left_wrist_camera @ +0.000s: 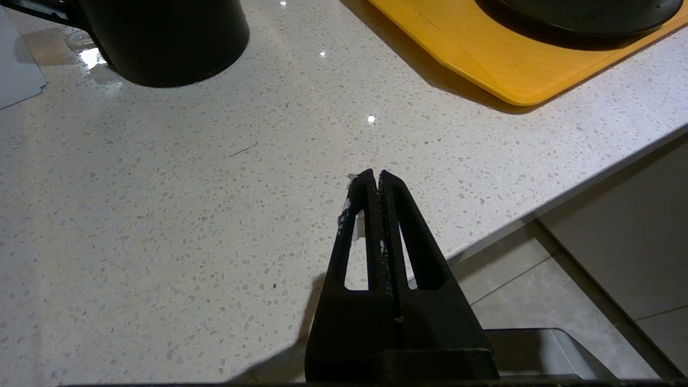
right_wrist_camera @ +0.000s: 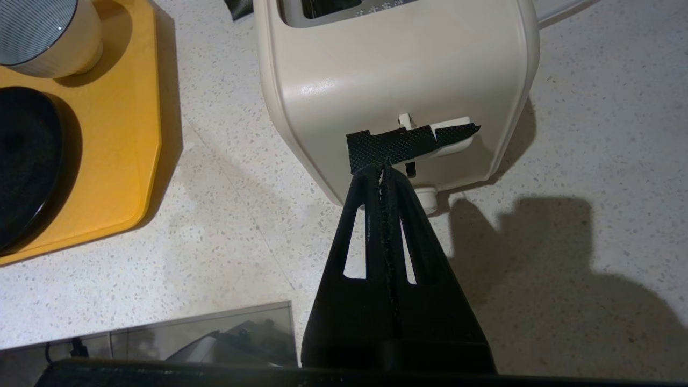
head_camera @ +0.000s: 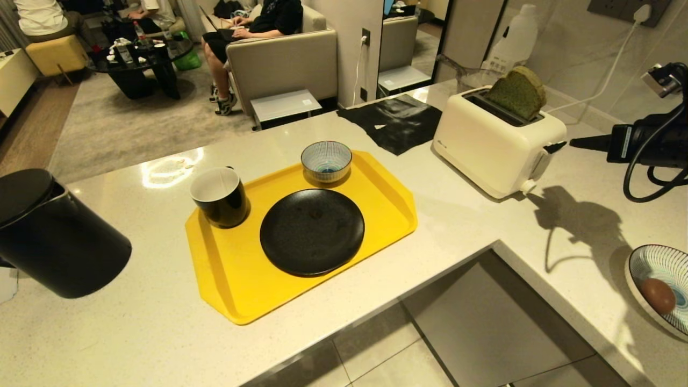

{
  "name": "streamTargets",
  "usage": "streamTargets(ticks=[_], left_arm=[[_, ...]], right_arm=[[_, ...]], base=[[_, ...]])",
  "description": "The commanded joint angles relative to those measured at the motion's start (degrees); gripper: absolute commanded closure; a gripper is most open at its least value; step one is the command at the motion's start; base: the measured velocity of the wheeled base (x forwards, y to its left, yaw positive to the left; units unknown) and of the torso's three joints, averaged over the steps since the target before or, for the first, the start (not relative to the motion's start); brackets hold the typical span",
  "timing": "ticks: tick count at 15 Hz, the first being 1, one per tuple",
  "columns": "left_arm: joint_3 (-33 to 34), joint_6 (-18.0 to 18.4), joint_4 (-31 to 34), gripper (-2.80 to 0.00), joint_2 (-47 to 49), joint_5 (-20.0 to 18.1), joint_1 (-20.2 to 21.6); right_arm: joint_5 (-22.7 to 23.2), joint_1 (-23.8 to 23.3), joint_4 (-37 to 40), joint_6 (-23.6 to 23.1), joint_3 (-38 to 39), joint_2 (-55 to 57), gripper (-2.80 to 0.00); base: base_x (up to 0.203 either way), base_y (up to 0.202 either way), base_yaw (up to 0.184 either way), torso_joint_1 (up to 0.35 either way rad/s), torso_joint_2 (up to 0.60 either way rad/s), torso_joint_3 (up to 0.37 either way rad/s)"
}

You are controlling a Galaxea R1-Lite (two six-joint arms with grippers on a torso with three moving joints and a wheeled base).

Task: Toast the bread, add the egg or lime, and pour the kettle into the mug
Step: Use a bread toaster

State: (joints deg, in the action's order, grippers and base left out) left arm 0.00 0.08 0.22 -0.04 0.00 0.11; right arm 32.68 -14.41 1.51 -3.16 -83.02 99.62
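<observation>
The green-crumbed bread (head_camera: 517, 92) stands half out of the slot of the cream toaster (head_camera: 497, 140). My right gripper (head_camera: 573, 143) is shut and level, its tip (right_wrist_camera: 382, 165) right at the toaster's black-taped lever (right_wrist_camera: 408, 144); whether they touch I cannot tell. The black kettle (head_camera: 54, 236) stands at the left. The black mug (head_camera: 220, 196) sits on the yellow tray (head_camera: 231, 279). The egg (head_camera: 657, 294) lies in a striped bowl (head_camera: 653, 269) at the right edge. No lime is in view. My left gripper (left_wrist_camera: 376, 174) is shut over bare counter near the kettle (left_wrist_camera: 161, 37).
A black plate (head_camera: 312, 231) and a small striped bowl (head_camera: 326, 160) share the tray. A black cloth (head_camera: 395, 121) lies behind it. The counter has a cut-out front edge (head_camera: 457, 269) below the tray. People sit at the sofa beyond.
</observation>
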Motion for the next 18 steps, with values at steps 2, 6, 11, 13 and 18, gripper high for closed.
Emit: streamTargets(ticks=[2,6,11,13,18], left_arm=[[0.0,0.01,0.04,0.0,0.04,0.0,-0.02],[0.0,0.01,0.04,0.0,0.04,0.0,0.07],[0.0,0.01,0.04,0.0,0.04,0.0,0.07],[0.0,0.01,0.04,0.0,0.03,0.0,0.07],[0.0,0.01,0.04,0.0,0.04,0.0,0.06]], right_arm=[[0.36,0.0,-0.26,0.16,-0.56,1.02,0.0],[1.64,0.08,-2.35,0.26,-0.48,1.63,0.0],[1.77,0.14,-2.83,0.26,-0.65,2.51,0.0],[1.9,0.11,-2.83,0.26,-0.74,2.95,0.0],[2.91,0.17,-2.83,0.34,-1.53,3.48,0.0]], base=[[0.0,0.0,0.0,0.0,0.0,0.0],[0.0,0.0,0.0,0.0,0.0,0.0],[0.0,0.0,0.0,0.0,0.0,0.0],[0.0,0.0,0.0,0.0,0.0,0.0],[0.0,0.0,0.0,0.0,0.0,0.0]])
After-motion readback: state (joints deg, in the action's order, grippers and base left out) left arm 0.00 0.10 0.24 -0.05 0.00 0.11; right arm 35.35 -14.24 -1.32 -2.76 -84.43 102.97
